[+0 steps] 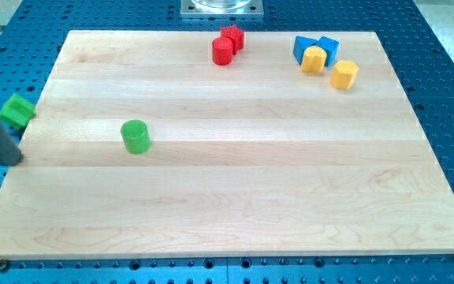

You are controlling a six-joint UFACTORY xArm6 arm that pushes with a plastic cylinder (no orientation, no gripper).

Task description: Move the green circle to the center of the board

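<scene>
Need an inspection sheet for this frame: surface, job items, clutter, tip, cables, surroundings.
Surface: wooden board, centre bare.
Job's things: green circle upright, left of centre, touching nothing.
Clutter: green block at left edge; red circle against red star at top; two blue blocks, two yellow blocks clustered top right.
Grippers: none; my tip at left edge, below green block, apart from green circle.
Cables: nothing seen.
Surroundings: blue perforated table; metal mount at top.

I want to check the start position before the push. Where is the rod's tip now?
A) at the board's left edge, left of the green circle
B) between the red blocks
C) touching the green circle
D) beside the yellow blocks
A: my tip sits at the board's left edge, apart from the green circle, which lies to its right.
</scene>
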